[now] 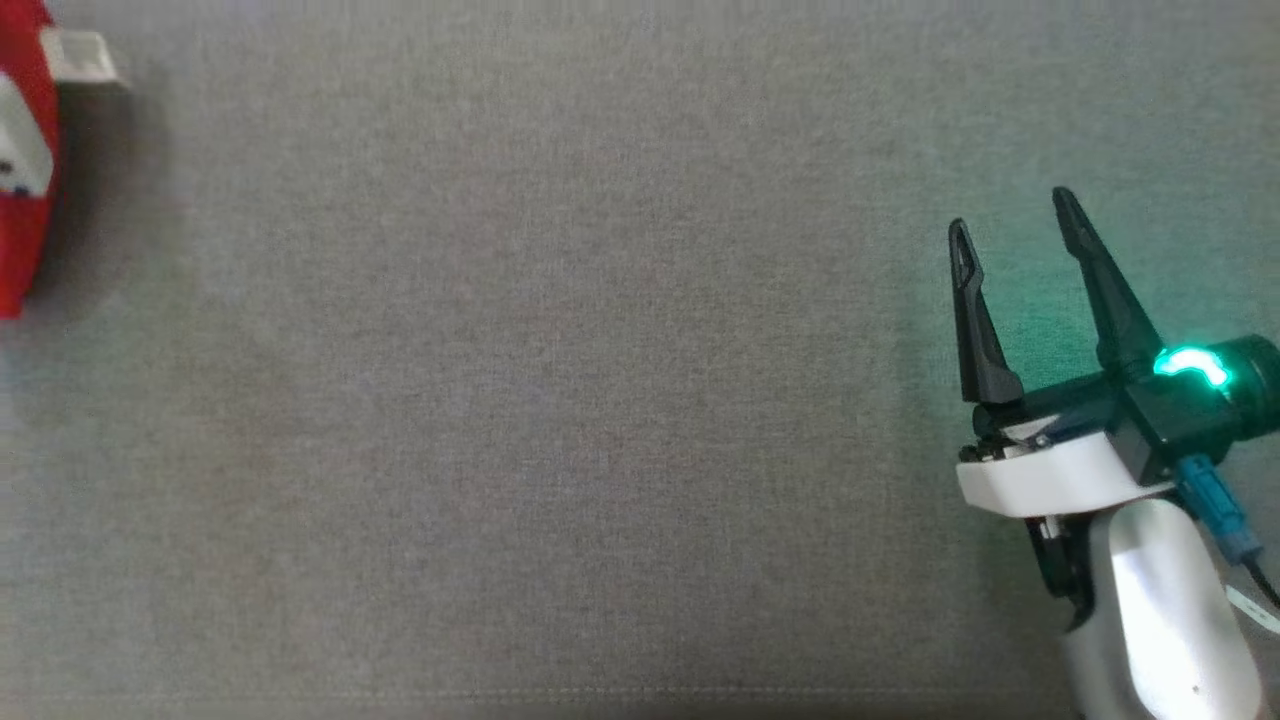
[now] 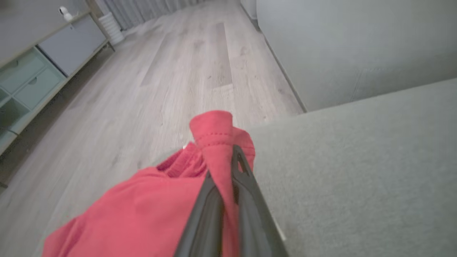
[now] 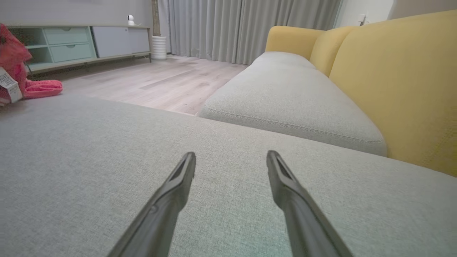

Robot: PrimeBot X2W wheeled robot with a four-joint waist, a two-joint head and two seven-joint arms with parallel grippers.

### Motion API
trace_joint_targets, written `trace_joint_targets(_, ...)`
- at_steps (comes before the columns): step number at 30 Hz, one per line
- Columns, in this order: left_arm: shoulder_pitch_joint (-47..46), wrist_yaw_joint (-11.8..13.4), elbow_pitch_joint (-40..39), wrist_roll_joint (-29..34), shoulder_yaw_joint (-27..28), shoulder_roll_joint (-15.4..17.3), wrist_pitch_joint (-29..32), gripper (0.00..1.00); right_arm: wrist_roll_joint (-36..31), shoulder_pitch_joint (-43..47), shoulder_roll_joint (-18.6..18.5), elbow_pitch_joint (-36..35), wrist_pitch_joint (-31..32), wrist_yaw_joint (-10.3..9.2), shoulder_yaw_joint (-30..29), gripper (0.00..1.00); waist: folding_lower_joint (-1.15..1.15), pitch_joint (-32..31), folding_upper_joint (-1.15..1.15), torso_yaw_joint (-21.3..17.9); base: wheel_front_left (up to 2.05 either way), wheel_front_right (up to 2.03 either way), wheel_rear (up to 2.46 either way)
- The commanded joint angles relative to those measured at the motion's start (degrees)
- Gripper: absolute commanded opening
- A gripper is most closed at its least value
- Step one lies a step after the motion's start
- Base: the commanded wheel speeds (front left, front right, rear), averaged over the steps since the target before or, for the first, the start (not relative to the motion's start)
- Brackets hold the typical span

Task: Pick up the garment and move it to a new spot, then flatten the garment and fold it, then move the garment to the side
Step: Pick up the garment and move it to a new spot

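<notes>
The red garment [image 1: 22, 170] sits at the far left edge of the head view, on the grey sofa cushion [image 1: 550, 400]. In the left wrist view it fills the lower left, bunched, with the wooden floor [image 2: 178, 71] right behind it. The left pincer [image 2: 223, 162] is clamped on a narrow hemmed fold of the cloth, near the centre of that frame. That thin bite is the main risk: most of the cloth appears to hang below and to the left of the grip, close to the cushion's edge, so a quick pull could let the fold slide out and drop the garment onto the floor. The right pincer [image 1: 1010, 208] is spread wide and holds nothing, at the lower right of the head view, well apart from the cloth. With one hold only, the garment would likely come across in a heap, making it harder to flatten.
</notes>
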Motion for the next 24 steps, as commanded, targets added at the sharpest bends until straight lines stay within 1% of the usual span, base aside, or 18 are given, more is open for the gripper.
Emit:
trace_joint_targets(1, -4.90, 0.10, -3.87, -0.73, -0.16, 4.13, 0.81, 0.00, 1.03, 0.26, -0.12, -0.33, -0.91, 0.23, 1.46, 1.00, 0.01, -3.95, 0.00, -0.46, 0.00, 0.00, 0.00)
trace_joint_targets(3, -5.68, 0.10, -5.08, -0.77, -1.05, 4.07, 1.19, 0.00, 1.53, 0.39, -0.12, 0.35, -1.20, 0.23, 1.42, 1.00, 0.01, -4.96, 0.00, -0.65, 0.00, 0.00, 0.00)
trace_joint_targets(6, -7.59, 0.10, -9.16, -0.87, -3.82, 3.53, 2.57, 0.00, 3.15, 0.88, -0.12, 2.45, -1.98, 0.23, 1.35, 1.00, 0.01, -7.70, 0.00, -1.41, 0.00, 0.00, 0.00)
trace_joint_targets(10, -9.96, 0.10, -15.11, -1.27, -7.51, 2.12, 4.52, 0.00, 5.28, 1.42, -0.12, 5.24, -2.94, 0.23, 1.52, 1.00, 0.01, -10.81, 0.00, -2.77, 0.00, 0.00, 0.00)
trace_joint_targets(12, -11.52, 0.10, -17.98, -1.37, -8.98, 0.89, 5.26, 0.00, 6.31, 1.53, -0.12, 6.63, -3.33, 0.23, 1.89, 1.00, 0.01, -12.19, 0.00, -3.73, 0.00, 0.00, 0.00)
trace_joint_targets(17, -15.75, 0.10, -23.71, -2.87, -10.05, -4.59, 6.17, 0.00, 8.69, 1.54, -0.12, 9.47, -3.97, 0.23, 2.52, 1.00, 0.01, -14.68, 0.00, -6.33, 0.00, 0.00, 0.00)
trace_joint_targets(21, -18.87, 0.10, -26.84, -5.05, -10.27, -10.16, 6.39, 0.00, 10.16, 1.34, -0.12, 10.98, -4.15, 0.23, 2.62, 1.00, 0.01, -15.84, 0.00, -8.15, 0.00, 0.00, 0.00)
trace_joint_targets(24, -21.03, 0.66, -28.22, -7.29, -9.44, -14.23, 6.16, 0.00, 11.02, 1.21, -0.12, 10.89, -4.18, 0.23, 2.42, 1.00, 0.01, -16.19, 0.00, -8.99, 0.00, 0.00, 0.00)
